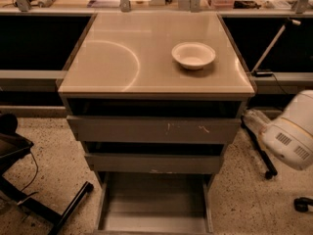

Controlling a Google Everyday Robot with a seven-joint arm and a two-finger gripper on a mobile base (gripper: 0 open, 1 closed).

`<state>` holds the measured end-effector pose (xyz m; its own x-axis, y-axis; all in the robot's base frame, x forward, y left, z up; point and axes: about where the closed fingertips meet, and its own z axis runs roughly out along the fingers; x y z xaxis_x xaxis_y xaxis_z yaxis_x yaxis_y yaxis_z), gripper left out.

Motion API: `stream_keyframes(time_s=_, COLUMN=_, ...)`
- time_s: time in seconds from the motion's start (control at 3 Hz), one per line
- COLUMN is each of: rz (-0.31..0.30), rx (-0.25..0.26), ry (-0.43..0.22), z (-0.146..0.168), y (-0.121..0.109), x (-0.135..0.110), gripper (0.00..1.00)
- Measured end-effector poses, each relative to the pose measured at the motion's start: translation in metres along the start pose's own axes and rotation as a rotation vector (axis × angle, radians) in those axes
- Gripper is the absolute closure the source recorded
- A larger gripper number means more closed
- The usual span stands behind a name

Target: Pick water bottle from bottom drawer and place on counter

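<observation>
Bottom drawer stands pulled out nearest us. Right of the cabinet, off the floor, we note the water bottle against the white arm housing. The gripper sits there, largely hidden; its jaws are closed. Beyond, the counter bears a white bowl.
</observation>
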<state>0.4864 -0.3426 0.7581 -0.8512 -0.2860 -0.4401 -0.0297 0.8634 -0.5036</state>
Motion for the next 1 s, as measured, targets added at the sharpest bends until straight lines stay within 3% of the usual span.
stream_keyframes(time_s=0.33, rz=0.038, rx=0.123, ry=0.063, z=-0.032, y=-0.074, x=0.038, gripper=1.00)
stream_keyframes(time_s=0.67, rz=0.063, rx=0.292, ry=-0.003, z=-0.094, y=-0.131, x=0.010, gripper=1.00)
stream_keyframes(time_s=1.0, rz=0.055, rx=0.417, ry=-0.175, z=-0.161, y=-0.144, x=-0.082, gripper=1.00)
